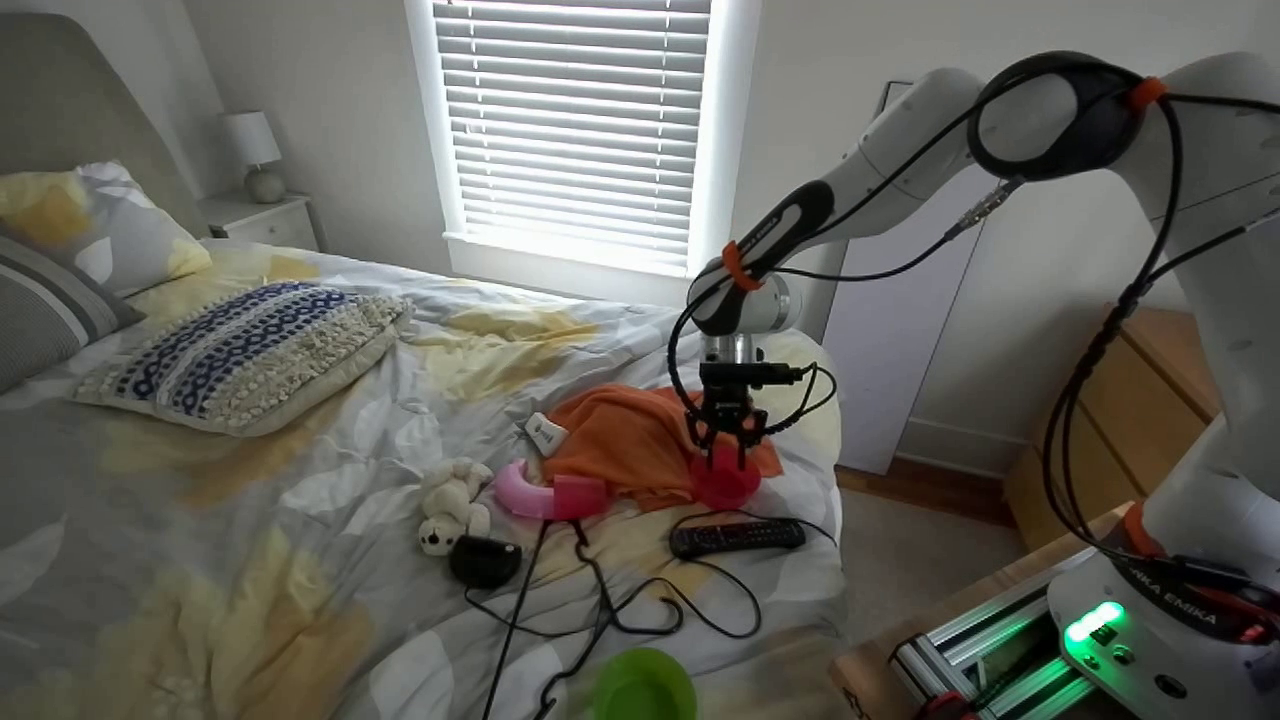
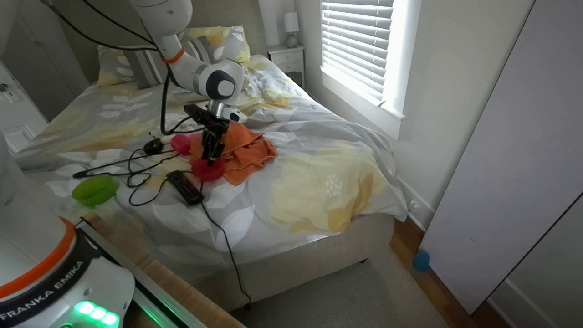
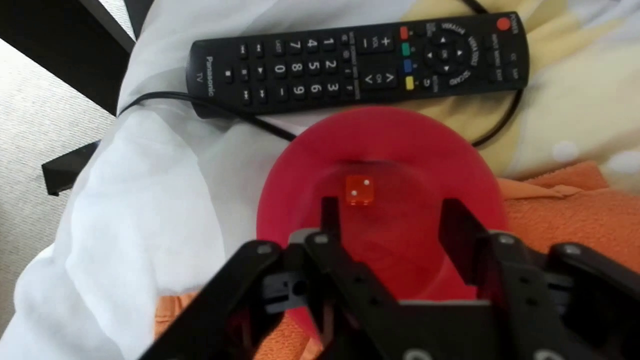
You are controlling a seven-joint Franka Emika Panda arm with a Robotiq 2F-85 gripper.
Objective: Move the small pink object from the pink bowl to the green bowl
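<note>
**At the pick-up, nothing caught yet**

In an exterior view, I see the gripper (image 1: pixel 726 460) pointing down at a slant at the pink bowl (image 1: pixel 726 492), which sits at the edge of an orange cloth (image 1: pixel 620 440) on the bed (image 1: pixel 340 560). How deep it reaches, I can't tell from there. My guess is that the first step is in hand, lining up for the grab.

In an exterior view, the green bowl (image 2: pixel 94 193) sits well apart from the pink bowl, with a black remote (image 2: pixel 184 187) between them, nearer the pink bowl. The carry hasn't begun, I'd say.

In the wrist view, the two fingers (image 3: pixel 330 217) stand spread, pinching nothing. The die (image 3: pixel 360 189) lies on the floor of the pink bowl (the task says pink; I'd call it orange-red). It's off-center, close to one finger and a little past the tips, toward the remote; whether it touches that finger I can't make out. The next move, as I judge it, calls for a small shift toward the remote and sideways, to bring the die midway, then a careful drop and a squeeze. Squeezing from here might miss it.
</note>
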